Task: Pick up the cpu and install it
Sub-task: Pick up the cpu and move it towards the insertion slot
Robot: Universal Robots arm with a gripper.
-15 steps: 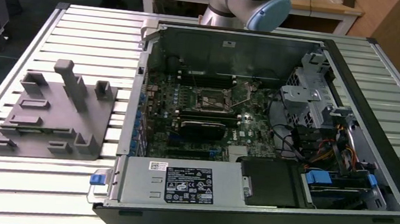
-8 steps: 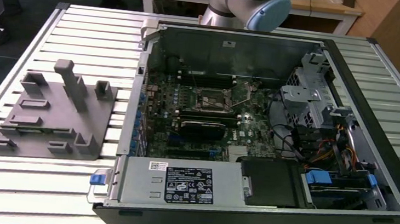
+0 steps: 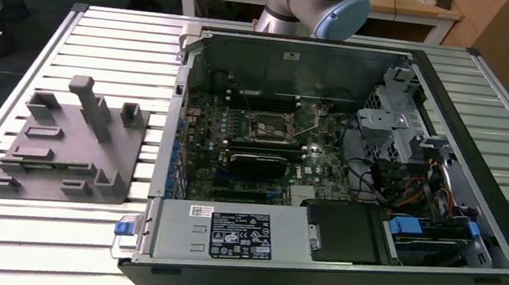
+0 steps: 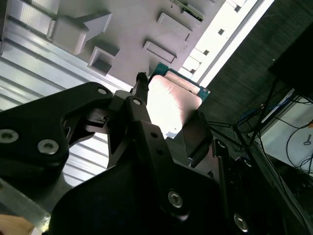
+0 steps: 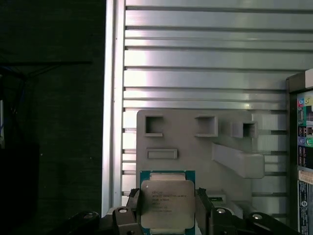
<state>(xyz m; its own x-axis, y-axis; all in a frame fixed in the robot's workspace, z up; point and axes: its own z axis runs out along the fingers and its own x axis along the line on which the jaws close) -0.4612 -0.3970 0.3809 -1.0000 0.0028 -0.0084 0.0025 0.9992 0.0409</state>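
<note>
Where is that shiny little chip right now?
In both wrist views the cpu sits gripped between the end effector's fingers, held off the grey fixture that lies beyond it.

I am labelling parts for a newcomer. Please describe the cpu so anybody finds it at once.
In the first wrist view, find the grey fixture block on the slatted metal table. In front of it the gripper clamps the cpu: a flat square with shiny silver top and green rim, unlike the grey plastic.

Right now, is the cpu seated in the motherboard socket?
No; in the first wrist view the cpu sits gripped by the end effector, over the grey fixture.
</note>
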